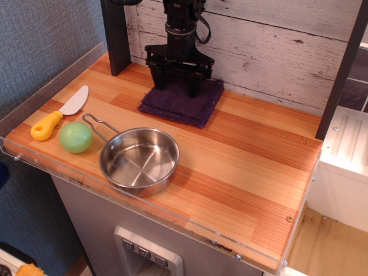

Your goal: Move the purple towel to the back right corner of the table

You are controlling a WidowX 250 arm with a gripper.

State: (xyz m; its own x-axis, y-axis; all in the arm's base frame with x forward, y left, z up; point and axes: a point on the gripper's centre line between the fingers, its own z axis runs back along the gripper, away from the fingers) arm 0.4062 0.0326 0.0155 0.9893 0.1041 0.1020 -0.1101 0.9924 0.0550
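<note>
The purple towel lies folded and flat on the wooden table, at the back and left of the middle, close to the white plank wall. My black gripper comes straight down onto the towel's back edge. Its two fingers press into the cloth wide apart. The towel's front part shows fully; its back edge is hidden behind the fingers.
A steel pan stands at the front left, with a green ball and a yellow-handled knife to its left. A dark post rises at the back left, another dark post at the right. A clear plastic rim edges the table.
</note>
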